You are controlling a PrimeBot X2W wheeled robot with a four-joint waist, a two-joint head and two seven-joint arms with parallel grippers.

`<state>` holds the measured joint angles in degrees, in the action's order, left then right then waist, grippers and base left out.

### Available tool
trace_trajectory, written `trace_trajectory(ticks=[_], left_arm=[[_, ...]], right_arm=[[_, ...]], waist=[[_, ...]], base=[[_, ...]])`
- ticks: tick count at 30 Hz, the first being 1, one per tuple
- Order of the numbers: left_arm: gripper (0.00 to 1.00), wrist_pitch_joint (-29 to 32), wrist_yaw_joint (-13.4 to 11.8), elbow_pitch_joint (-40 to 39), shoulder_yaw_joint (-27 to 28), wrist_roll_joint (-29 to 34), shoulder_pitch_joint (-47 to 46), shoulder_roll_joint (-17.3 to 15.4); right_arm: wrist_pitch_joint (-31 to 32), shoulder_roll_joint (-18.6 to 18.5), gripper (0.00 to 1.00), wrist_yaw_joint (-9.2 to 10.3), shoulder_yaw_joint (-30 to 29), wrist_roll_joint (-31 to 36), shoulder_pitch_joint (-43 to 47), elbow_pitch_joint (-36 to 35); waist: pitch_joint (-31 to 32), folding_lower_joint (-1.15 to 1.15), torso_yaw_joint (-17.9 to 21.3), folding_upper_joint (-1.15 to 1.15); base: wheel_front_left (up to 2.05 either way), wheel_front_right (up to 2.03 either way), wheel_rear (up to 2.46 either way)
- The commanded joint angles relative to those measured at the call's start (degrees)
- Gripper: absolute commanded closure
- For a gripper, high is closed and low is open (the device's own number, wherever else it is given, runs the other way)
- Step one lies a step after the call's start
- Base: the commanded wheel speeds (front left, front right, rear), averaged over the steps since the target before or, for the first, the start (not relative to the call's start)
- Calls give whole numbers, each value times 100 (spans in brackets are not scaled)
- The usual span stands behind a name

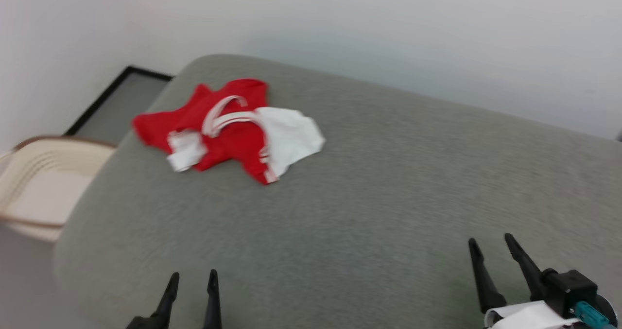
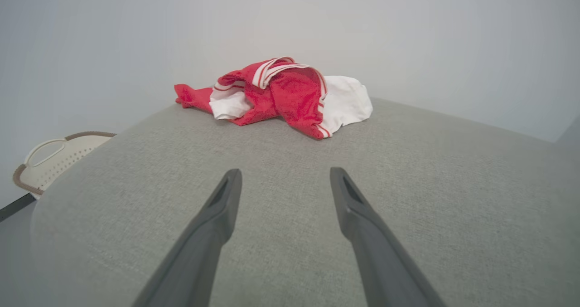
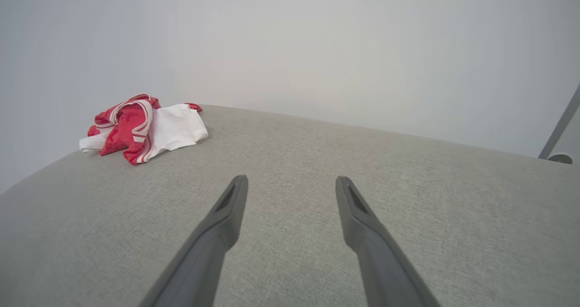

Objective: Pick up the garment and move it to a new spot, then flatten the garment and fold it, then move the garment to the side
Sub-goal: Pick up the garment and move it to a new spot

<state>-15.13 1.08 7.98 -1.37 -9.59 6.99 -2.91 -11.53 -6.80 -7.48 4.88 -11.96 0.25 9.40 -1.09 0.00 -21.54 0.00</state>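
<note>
Red and white cloth, the garment point(image 1: 228, 129) lies crumpled at about ten o'clock in the head view, on the grey upholstered surface point(image 1: 369, 207), close to its rounded far-left edge. Both grippers hover at the near side, well apart from it. The left gripper point(image 1: 193, 273) is at seven o'clock and the right gripper point(image 1: 490, 239) at five, each with fingers spread and nothing between them.

Likely trouble: the heap sits near the edge, so a nudge toward nine o'clock could slide it off. Pinching only the striped neck trim or one sleeve would probably lift it twisted and make flattening harder. Closing too low might catch the upholstery too.

Off the edge at nine o'clock stands a cream basket point(image 1: 34, 173) with a brown rim; what shows of its inside looks bare.
</note>
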Motion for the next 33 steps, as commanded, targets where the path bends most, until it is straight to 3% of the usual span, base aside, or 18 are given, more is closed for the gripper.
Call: trace_trajectory(ticks=[1,14,21,25,31,33], left_arm=[[0,-3,-67,-45,-15,-34,46,1],[0,-3,-777,-689,68,-498,466,-1],[0,-3,-912,-845,43,-560,585,0],[0,-3,-721,-840,72,-451,318,0],[0,-3,-101,-435,95,-167,-963,-252],[0,-2,27,-259,243,-195,-1534,-406]], right_arm=[[31,-27,0,-2,101,-65,-88,-11],[138,-345,0,-2,1168,-366,-995,428],[37,-385,0,-2,1369,-483,-1164,668],[-51,-361,0,-2,1296,-527,-1102,735],[-168,-256,0,-2,813,-333,-679,571],[-124,-193,0,-2,777,-221,-680,408]], waist=[[-39,0,-805,0],[-310,0,-982,0],[-271,0,-979,0],[-246,0,-944,0],[-246,0,-805,0],[-419,0,-483,0]], base=[[0,0,0],[0,0,0],[0,0,0],[0,0,0],[0,0,0],[0,0,0]])
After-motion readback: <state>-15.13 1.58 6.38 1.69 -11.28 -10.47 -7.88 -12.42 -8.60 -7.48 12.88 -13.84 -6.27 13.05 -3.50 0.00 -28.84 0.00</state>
